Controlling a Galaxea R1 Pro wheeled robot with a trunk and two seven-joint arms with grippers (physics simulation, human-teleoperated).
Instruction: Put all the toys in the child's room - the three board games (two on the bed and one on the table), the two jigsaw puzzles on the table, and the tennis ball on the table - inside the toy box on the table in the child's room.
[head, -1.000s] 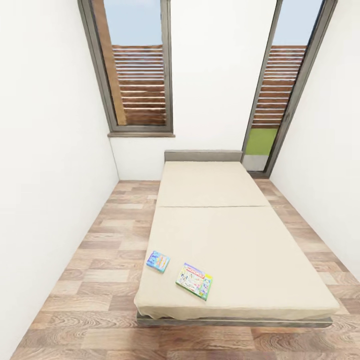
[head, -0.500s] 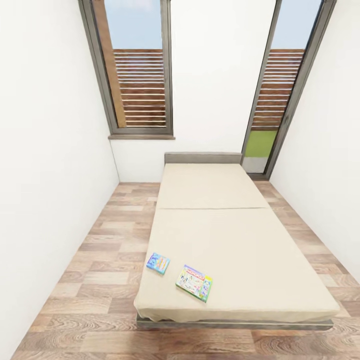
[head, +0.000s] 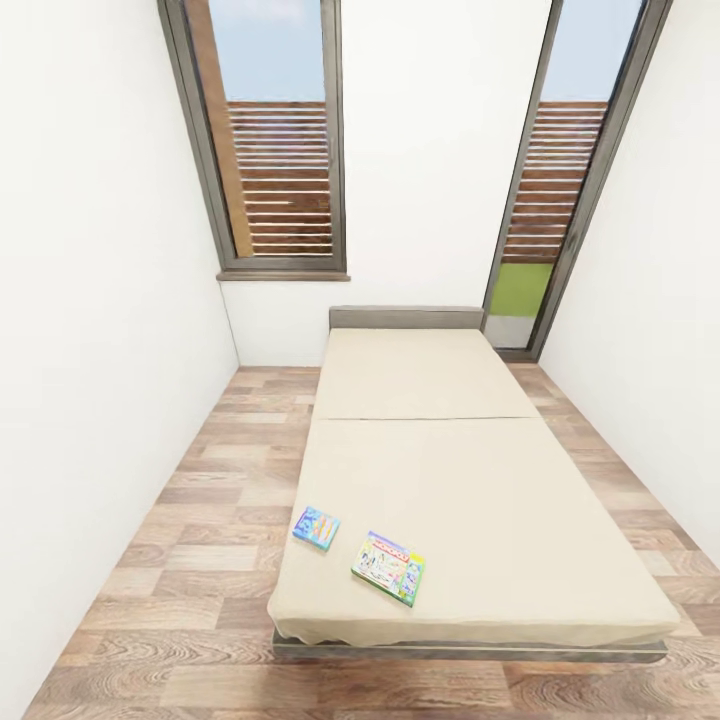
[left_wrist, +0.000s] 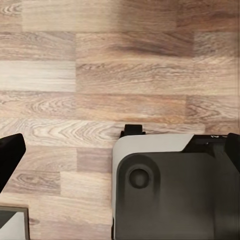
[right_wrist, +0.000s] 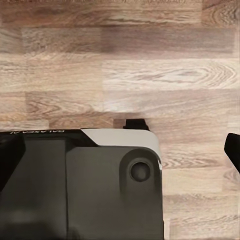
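Fingers of both grippers spread apart, empty, above the wood floor (left_wrist: 100, 65). Bed (head: 500, 500): small board game (head: 316, 527) beside larger board game (head: 389, 567), near its foot.

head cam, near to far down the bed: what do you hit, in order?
Foot edge of the bed → green board game → blue board game → seam across the mattress → headboard → window sill.

Two board games, one (head: 316, 526) left of the other (head: 388, 567), lie on the bed's (head: 480, 500) near-left corner.
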